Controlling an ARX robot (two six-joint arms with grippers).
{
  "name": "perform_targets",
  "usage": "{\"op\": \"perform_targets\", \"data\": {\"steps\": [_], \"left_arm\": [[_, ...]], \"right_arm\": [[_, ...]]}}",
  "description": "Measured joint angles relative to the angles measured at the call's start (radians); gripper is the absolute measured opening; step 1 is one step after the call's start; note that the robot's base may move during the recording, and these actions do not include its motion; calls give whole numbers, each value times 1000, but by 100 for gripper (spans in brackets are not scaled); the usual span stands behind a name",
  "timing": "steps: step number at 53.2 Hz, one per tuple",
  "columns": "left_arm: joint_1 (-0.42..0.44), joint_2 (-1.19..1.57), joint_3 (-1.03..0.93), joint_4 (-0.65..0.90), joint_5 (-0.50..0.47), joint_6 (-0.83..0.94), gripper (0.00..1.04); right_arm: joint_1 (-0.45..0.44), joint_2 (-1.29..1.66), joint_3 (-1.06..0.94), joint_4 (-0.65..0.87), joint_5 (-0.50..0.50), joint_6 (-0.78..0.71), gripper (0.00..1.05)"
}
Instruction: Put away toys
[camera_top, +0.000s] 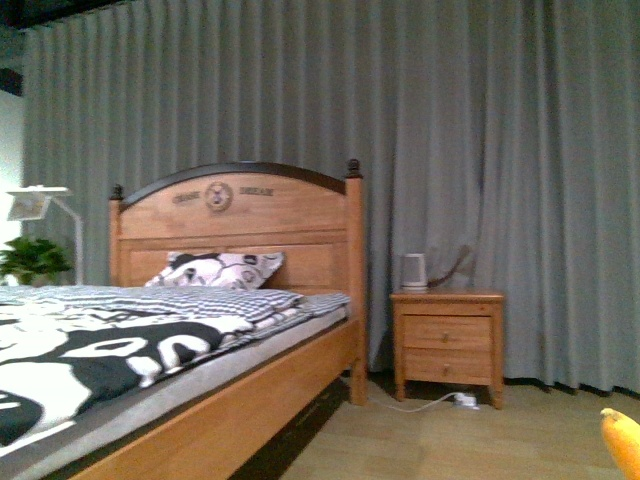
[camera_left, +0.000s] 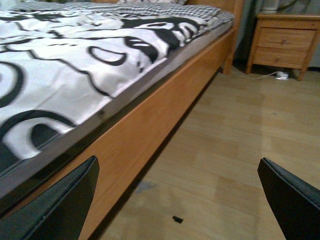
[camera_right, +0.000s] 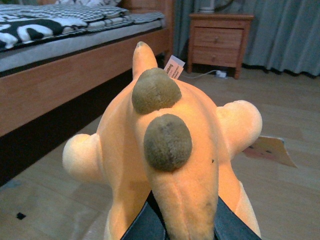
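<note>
My right gripper (camera_right: 189, 231) is shut on the orange-yellow plush animal (camera_right: 170, 165), which fills the right wrist view: soft orange body, two olive-brown spikes along its back, pale rounded limbs at each side, a paper tag at its far end. It hangs above the wooden floor beside the bed. A sliver of the plush (camera_top: 622, 440) shows at the lower right corner of the front view. My left gripper (camera_left: 177, 200) is open and empty, its dark fingertips (camera_left: 65, 200) wide apart above the floor by the bed's side rail.
A wooden bed (camera_top: 230, 400) with black-and-white bedding fills the left. A wooden nightstand (camera_top: 447, 345) stands beside it against grey curtains, with a cable and plug on the floor. A paper card (camera_right: 267, 150) lies on the floor. A small dark scrap (camera_left: 177, 219) lies near the bed.
</note>
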Motion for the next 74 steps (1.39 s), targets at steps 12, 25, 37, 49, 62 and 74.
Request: {"op": "perform_targets", "data": {"steps": [12,25,37,49,62,74], "left_arm": [[0,0,0,0,3,0,98],[-1,0,0,0,8,0,98],[-1,0,0,0,2,0,98],[-1,0,0,0,2,0,98],[-1,0,0,0,2,0,98],[-1,0,0,0,2,0,98]], "right_arm": [[0,0,0,0,0,0,6],[-1,0,0,0,9,0,6],[0,0,0,0,-10,-1,6],[0,0,0,0,-3,-1,6],[0,0,0,0,-3,-2,6],[0,0,0,0,-2,-2,6]]}}
